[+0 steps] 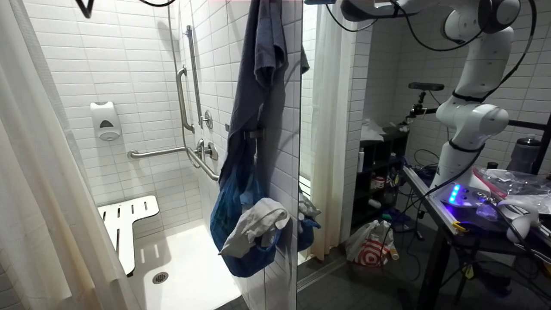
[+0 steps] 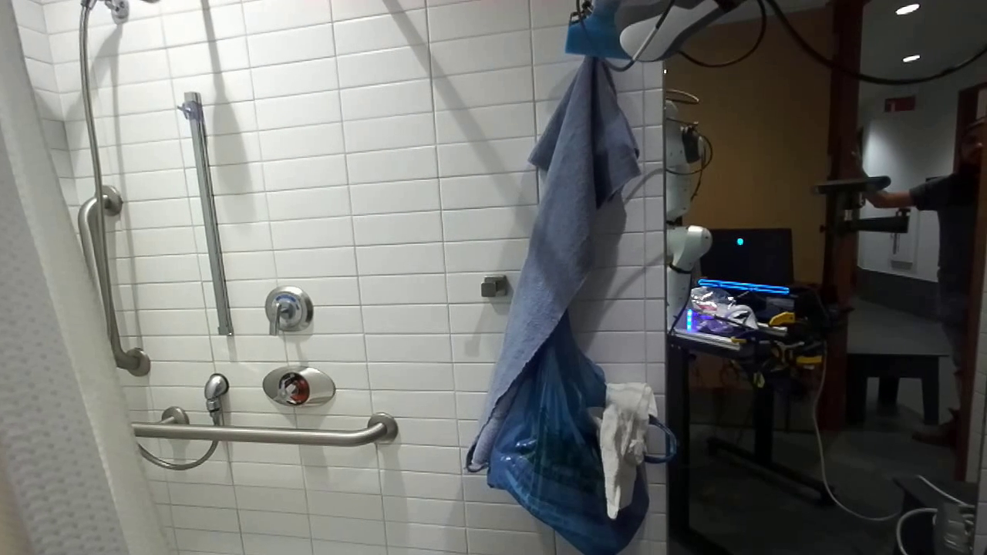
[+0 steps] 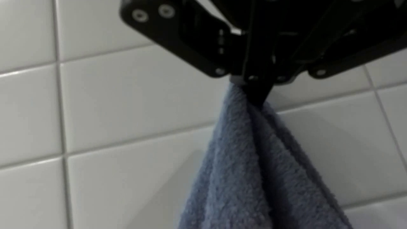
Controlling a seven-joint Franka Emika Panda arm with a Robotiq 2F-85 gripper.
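Observation:
In the wrist view my gripper point(image 3: 256, 92) is shut on the gathered top of a blue-grey towel point(image 3: 235, 178); folds partly hide its fingertips. The towel falls in a long, twisted drape along the white tiled wall in both exterior views point(image 1: 245, 112) point(image 2: 555, 231), with a shorter flap near the top. Its lower end overlaps a hanging blue plastic bag point(image 1: 247, 245) point(image 2: 551, 439); whether they touch I cannot tell. A crumpled white cloth point(image 1: 258, 224) point(image 2: 626, 439) hangs from the bag's opening. The bag's upper attachment is hidden behind the towel.
A small square metal hook point(image 2: 493, 286) sticks out of the wall left of the towel. Steel grab bars point(image 2: 262, 435), shower controls point(image 2: 289, 308) and a curtain point(image 1: 47, 172) lie farther left. A mirror point(image 2: 756, 193) borders the wall on the right.

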